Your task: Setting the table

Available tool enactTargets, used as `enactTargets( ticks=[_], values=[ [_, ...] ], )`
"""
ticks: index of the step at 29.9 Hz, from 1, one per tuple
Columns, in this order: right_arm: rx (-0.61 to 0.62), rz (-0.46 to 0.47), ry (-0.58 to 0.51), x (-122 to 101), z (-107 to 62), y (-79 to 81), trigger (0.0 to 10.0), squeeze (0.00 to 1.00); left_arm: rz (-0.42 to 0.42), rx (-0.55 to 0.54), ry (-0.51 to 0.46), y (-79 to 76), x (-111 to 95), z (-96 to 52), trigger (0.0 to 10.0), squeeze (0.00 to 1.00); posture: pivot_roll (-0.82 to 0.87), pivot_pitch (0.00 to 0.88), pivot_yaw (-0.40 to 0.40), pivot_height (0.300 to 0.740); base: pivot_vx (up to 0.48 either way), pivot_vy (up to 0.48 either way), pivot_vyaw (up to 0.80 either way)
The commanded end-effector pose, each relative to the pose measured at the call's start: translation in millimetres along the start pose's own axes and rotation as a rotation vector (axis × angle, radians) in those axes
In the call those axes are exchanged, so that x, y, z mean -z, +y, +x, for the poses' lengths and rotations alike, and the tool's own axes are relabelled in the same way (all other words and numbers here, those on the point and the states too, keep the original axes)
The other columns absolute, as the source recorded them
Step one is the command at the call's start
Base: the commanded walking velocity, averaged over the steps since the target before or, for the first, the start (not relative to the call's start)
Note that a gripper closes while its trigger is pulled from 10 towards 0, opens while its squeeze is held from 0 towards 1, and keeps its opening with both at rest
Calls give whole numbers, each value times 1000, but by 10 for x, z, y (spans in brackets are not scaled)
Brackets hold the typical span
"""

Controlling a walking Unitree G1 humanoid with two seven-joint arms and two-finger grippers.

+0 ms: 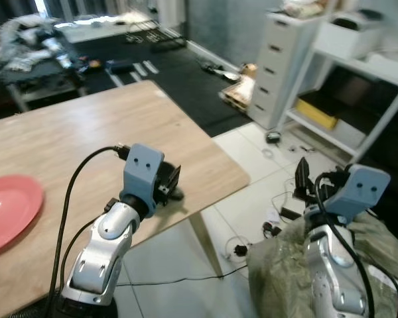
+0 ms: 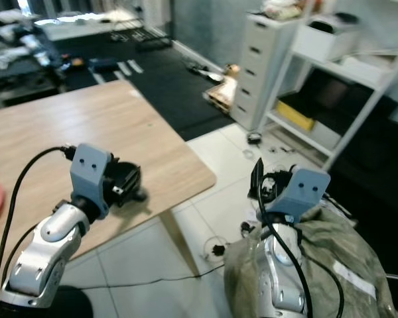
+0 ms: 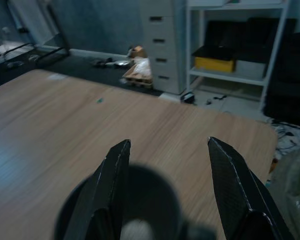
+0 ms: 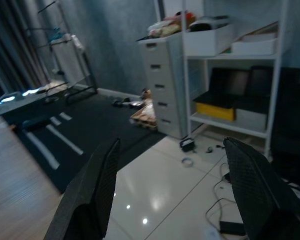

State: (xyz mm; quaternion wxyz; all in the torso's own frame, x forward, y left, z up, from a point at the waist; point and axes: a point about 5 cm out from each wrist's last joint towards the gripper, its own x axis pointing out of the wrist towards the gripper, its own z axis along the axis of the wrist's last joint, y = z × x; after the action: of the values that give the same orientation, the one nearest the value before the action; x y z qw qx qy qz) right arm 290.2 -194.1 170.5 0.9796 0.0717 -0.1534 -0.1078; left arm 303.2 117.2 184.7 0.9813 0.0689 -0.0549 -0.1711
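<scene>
Table: light wood top [image 1: 66, 132], its rounded corner toward the white tile floor [image 1: 252, 199].
Plate: red, flat on the table [image 1: 6, 209] at the robot's far left, partly cut by the frame edge; well apart from both grippers.
Left gripper: over the table near its front edge [image 3: 167, 192]; fingers [image 3: 112, 190] spread wide, not closed on anything. Wrist view looks along the tabletop toward the far corner.
Dark blur: round shape low between the left fingers [image 3: 140, 200]; it is a dark bowl.
Right gripper: off the table, over the floor [image 4: 177, 195], above an olive cloth [image 1: 285, 265]; fingers [image 4: 90, 195] wide apart, holding and touching nothing.
Drawers: white unit [image 1: 282, 59] beyond the table corner, against a grey wall.
Shelf: white frame [image 1: 358, 86] beside the drawers, with a yellow box [image 4: 215, 111] on a low level.
Floor: cables [image 1: 278, 212] near the right gripper; dark rug [image 1: 179, 73] behind the table.
</scene>
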Motion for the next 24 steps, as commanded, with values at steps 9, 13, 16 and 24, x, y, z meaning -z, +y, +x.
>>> enactTargets(
  ticks=[9, 13, 16, 24],
  values=[
    [-14, -11, 13, 42, -36, 24, 10000, 0, -4, 8, 8, -24, 32, -6, 10000, 0, -45, 0, 106, 740, 0, 0, -800],
    [-21, -12, 23, 66, -65, 33, 10000, 0, -6, 11, 13, -36, 55, -19, 10000, 0, -46, 0, 104, 740, 0, 0, -800],
    [-26, -14, 28, 78, -80, 38, 10000, 0, -8, 11, 17, -39, 68, -29, 10000, 0, -46, 0, 104, 740, 0, 0, -800],
    [-31, -15, 34, 89, -93, 50, 10000, 0, -11, 13, 19, -45, 74, -31, 10000, 0, -46, 0, 104, 740, 0, 0, -800]
  ],
)
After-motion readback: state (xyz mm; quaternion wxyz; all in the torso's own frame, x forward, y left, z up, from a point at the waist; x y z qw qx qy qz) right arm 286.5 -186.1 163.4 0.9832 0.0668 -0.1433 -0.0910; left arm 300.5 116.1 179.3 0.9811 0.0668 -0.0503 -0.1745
